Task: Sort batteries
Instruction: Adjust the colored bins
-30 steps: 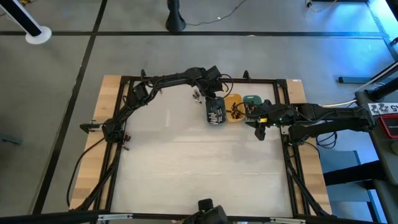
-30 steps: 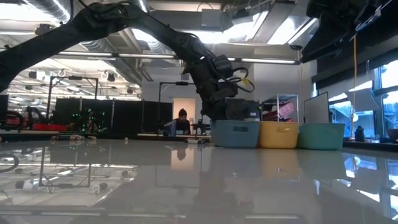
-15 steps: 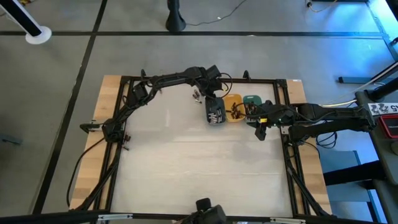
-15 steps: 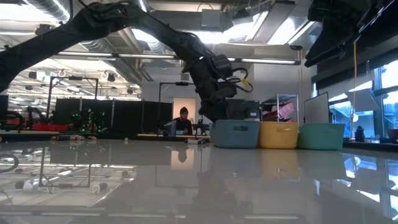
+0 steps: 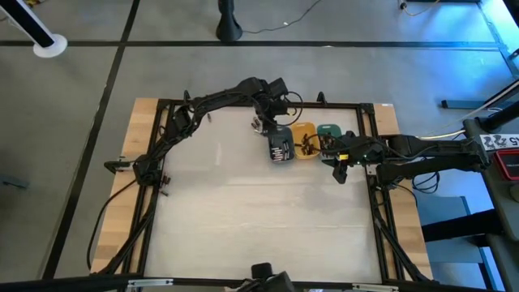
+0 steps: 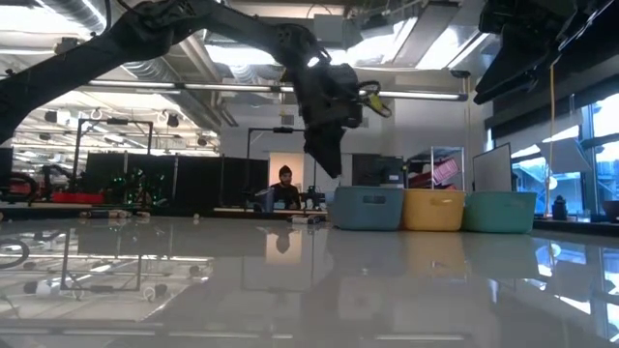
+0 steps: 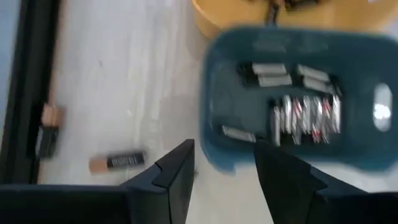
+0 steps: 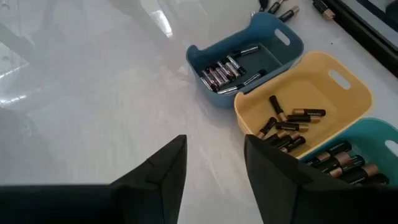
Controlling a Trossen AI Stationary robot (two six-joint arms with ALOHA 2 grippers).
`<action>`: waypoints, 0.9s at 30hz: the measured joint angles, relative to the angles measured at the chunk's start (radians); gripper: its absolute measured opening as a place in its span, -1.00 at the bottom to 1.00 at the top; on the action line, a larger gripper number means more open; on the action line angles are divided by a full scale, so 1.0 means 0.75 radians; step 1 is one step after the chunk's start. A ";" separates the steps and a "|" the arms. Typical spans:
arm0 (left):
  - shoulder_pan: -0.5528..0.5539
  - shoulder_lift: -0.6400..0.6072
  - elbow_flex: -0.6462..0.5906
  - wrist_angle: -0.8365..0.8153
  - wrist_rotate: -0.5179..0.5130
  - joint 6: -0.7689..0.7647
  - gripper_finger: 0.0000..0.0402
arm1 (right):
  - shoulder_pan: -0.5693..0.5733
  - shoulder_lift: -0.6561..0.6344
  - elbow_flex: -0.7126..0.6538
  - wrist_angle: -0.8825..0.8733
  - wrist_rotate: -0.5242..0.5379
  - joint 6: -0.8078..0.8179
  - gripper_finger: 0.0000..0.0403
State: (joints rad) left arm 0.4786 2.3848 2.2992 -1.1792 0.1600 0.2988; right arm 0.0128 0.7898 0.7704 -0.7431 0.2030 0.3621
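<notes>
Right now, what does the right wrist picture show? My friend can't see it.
Three small trays sit touching in a row on a white table: a blue tray, a yellow tray and a green tray, each holding batteries. The right end effector hangs open in front.

Left pincer (image 6: 326, 159) has lifted above the blue tray (image 6: 368, 208).

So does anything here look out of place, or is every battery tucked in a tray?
Not quite. A dark battery with a copper end lies loose on the white table, outside the blue tray, and another sits by the black frame. A few more lie loose on the table; the rest lie in the blue, yellow and green trays.
</notes>
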 joint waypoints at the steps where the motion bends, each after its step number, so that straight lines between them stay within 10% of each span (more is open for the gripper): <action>1: 0.000 -0.004 0.010 -0.053 0.000 0.002 -0.21 | 0.000 0.000 0.000 -0.001 0.016 0.005 -0.19; 14: 0.065 -0.013 -0.004 -0.297 -0.028 -0.147 -0.30 | -0.482 0.249 0.002 0.003 -0.074 -0.067 -0.19; 27: -0.101 -0.013 -0.263 0.034 -0.163 -0.219 -0.54 | -0.755 0.351 0.002 0.186 -0.253 -0.280 -0.19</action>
State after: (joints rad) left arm 0.4025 2.3749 2.1020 -1.1536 0.0377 0.1345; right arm -0.5533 1.0530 0.7715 -0.6037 0.0136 0.1525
